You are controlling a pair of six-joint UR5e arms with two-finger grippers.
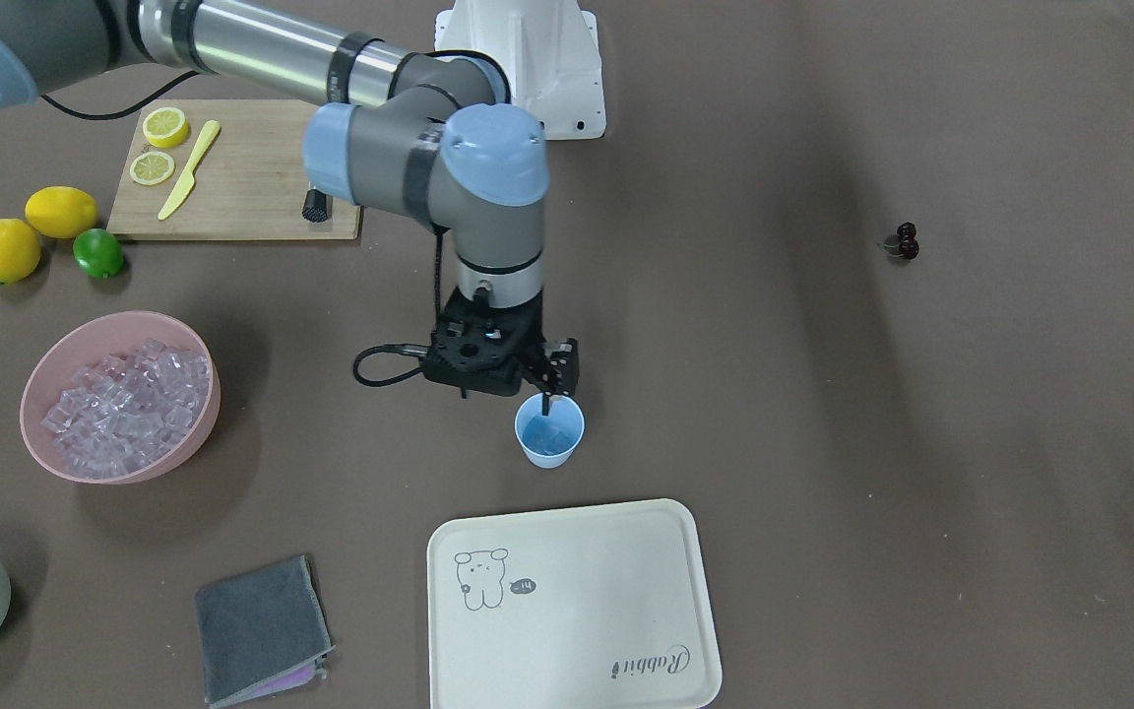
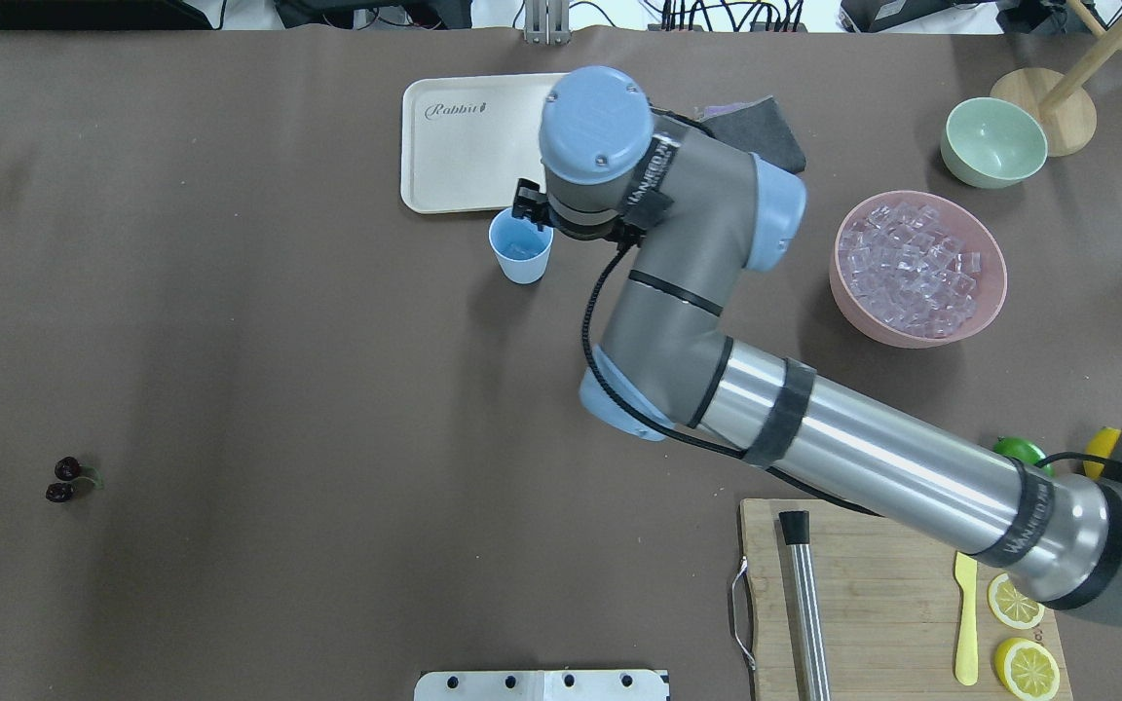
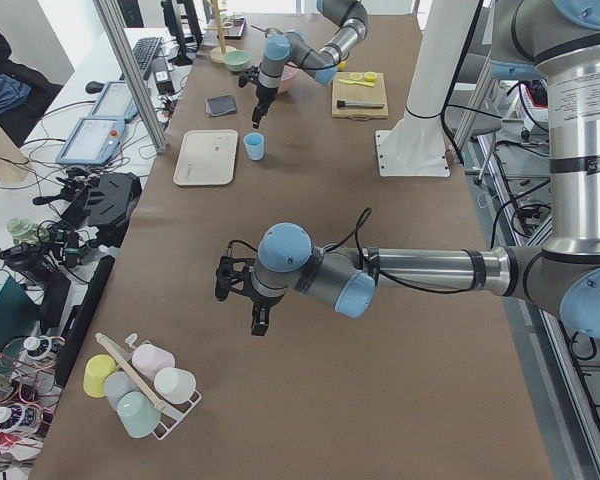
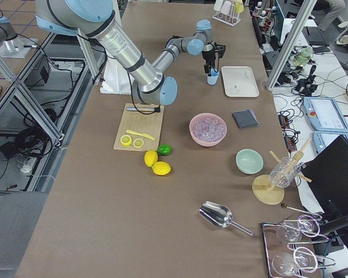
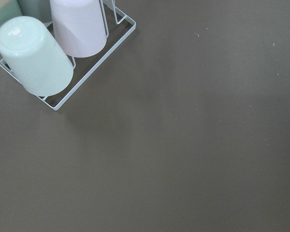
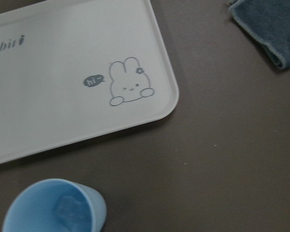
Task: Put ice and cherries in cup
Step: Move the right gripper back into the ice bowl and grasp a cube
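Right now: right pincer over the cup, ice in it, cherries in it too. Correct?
No. The cherries are not in the cup; the overhead view shows them lying on the table, far off on the robot's left. The rest holds: right pincer over the cup, ice inside.

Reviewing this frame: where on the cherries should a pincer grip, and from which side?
Probably from straight above: the cherries lie low on bare table, two small round fruits side by side, leaf beside them. Close across the pair's narrow width.
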